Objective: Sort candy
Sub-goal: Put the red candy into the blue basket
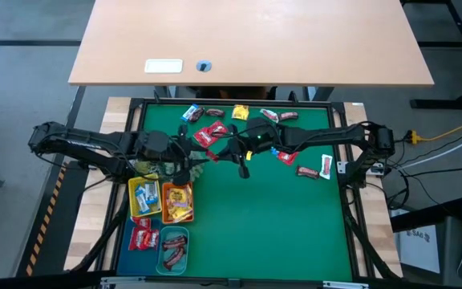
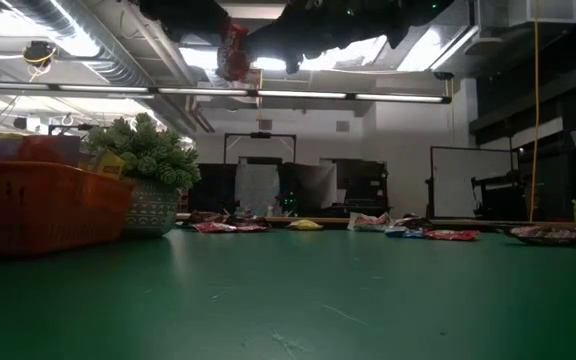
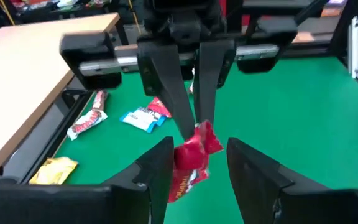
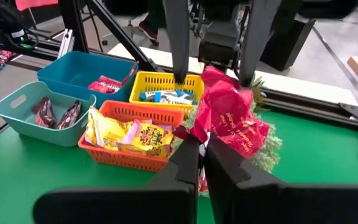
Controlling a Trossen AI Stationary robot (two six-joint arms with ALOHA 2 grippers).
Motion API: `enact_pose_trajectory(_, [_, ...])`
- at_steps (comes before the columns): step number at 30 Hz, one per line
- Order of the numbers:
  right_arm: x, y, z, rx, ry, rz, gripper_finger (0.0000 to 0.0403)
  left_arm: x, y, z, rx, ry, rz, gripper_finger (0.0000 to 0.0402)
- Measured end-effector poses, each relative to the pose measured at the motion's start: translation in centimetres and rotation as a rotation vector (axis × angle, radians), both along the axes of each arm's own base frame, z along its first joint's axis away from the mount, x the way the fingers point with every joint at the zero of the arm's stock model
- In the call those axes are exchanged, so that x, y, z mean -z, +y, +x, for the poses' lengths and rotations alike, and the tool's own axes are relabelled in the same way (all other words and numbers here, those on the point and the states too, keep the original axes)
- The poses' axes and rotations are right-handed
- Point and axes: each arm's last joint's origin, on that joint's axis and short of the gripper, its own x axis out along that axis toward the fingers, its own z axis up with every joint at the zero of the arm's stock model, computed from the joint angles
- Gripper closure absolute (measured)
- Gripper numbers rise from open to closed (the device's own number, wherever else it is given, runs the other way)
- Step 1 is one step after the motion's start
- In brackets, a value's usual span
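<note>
A red candy packet [image 3: 188, 165] hangs in the air over the green mat, left of its middle. My right gripper [image 4: 205, 152] is shut on it. My left gripper [image 3: 197, 171] is open, one finger on either side of the same packet; I cannot tell whether they touch it. In the low view the packet [image 2: 233, 50] shows high up under the dark arms. Other wrapped candy [image 1: 239, 112] lies loose along the mat's far edge and toward its right [image 1: 307, 171]. My right gripper pinches the red packet's crumpled end [image 3: 204, 134] between its two shut fingers [image 3: 178, 102], which slant down at it from the table's right side. The packet hangs below the fingertips, lifted clear of the mat.
Four small trays stand at the mat's near left: yellow [image 4: 166, 84] with blue-white sweets, orange [image 4: 129, 155] with yellow packets, blue [image 4: 82, 68] with red ones, teal [image 4: 17, 102] with brown bars. A spiky plant ball [image 2: 148, 155] sits just beyond them. The mat's middle and right are open.
</note>
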Motion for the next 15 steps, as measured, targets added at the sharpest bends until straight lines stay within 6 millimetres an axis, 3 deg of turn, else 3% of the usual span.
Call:
enact_pose_trajectory(9, [-0.01,0.04,0.01,-0.003,-0.001,0.002,0.0386,0.81,0.1,0.89,-0.046,0.031,0.024,0.026])
enact_pose_trajectory(15, [-0.01,0.03,0.01,0.0,0.0,0.008,0.0386,0.82,0.12,0.88,-0.052,0.033,0.026,0.0299])
